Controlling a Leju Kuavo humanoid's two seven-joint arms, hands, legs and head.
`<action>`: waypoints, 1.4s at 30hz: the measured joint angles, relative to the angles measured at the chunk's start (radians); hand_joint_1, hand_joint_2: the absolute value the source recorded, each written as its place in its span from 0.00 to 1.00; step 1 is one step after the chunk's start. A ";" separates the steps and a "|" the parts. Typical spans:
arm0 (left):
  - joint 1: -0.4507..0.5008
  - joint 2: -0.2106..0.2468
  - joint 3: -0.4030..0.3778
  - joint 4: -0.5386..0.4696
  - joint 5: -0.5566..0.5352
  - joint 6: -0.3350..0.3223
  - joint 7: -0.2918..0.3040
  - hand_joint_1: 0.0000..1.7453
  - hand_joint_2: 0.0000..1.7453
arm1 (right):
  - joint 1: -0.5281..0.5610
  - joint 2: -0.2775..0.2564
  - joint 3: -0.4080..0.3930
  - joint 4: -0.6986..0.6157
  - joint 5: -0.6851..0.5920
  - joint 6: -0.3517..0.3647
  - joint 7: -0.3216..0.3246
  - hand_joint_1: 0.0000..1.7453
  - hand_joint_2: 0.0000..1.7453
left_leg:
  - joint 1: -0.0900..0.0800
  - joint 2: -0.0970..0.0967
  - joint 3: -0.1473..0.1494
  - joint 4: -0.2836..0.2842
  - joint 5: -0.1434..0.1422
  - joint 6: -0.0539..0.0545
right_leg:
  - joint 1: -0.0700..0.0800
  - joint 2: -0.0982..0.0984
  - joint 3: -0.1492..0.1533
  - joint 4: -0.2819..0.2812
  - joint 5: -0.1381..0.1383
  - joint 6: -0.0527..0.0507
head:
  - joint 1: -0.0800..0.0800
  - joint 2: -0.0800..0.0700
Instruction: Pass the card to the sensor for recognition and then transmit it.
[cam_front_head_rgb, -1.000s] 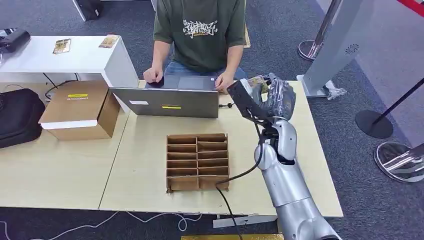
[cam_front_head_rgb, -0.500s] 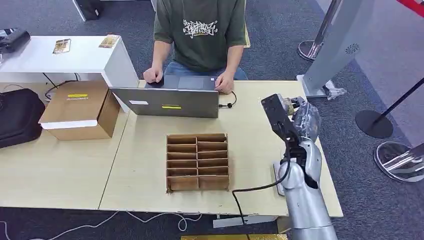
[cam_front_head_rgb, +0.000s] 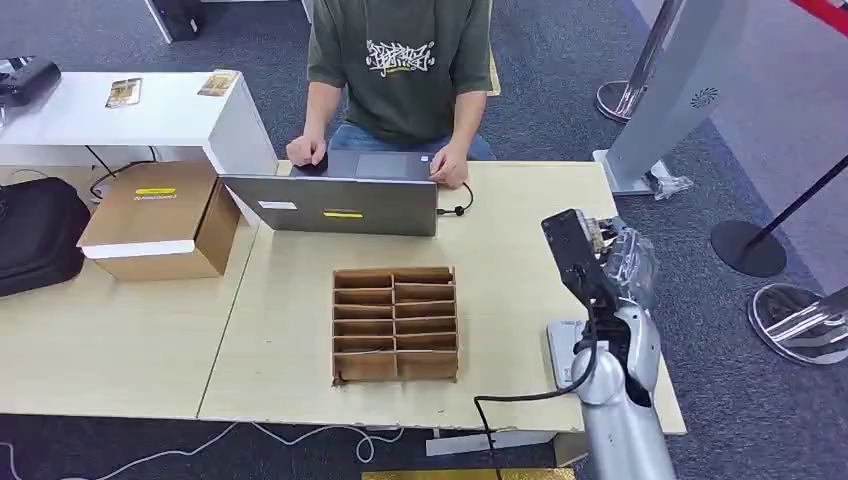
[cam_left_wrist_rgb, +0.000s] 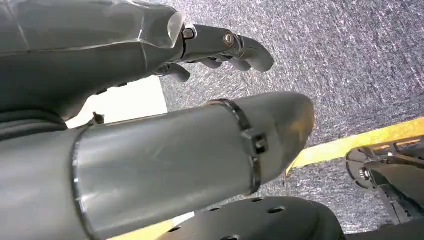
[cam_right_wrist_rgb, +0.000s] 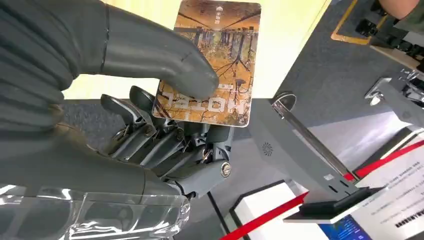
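Silver right arm raised over the table, hand (cam_right_wrist_rgb: 150, 130) pinching the card (cam_right_wrist_rgb: 212, 62).

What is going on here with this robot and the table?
The robot's right hand holds a patterned card, pinched under its thumb, raised above the right side of a wooden table. A flat grey pad, possibly the sensor, lies on the table just below that arm. A cardboard divider tray sits mid-table. Across the table a person works at a laptop. The left hand hangs over the carpet, holding nothing.
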 joint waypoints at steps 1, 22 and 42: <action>0.000 0.000 0.000 0.000 0.000 0.000 0.000 0.00 0.00 | 0.002 0.000 0.000 -0.003 0.000 0.000 0.000 1.00 1.00 | 0.000 0.000 0.000 0.000 0.000 0.000 | 0.000 0.000 0.000 0.000 0.000 0.000 | 0.000 0.000; 0.000 0.000 0.000 0.000 0.003 0.002 0.007 0.00 0.00 | 0.019 0.001 -0.011 0.009 -0.006 0.023 0.000 1.00 1.00 | 0.000 0.000 0.000 0.000 0.000 0.000 | 0.000 0.000 0.000 0.000 0.000 0.000 | 0.000 0.000; 0.000 -0.002 0.000 0.000 -0.003 0.006 0.012 0.00 0.00 | 0.046 0.018 -0.032 0.050 -0.006 0.029 0.001 1.00 1.00 | 0.000 0.000 0.000 0.000 0.000 0.000 | 0.000 0.000 0.000 0.000 0.000 0.000 | 0.000 0.000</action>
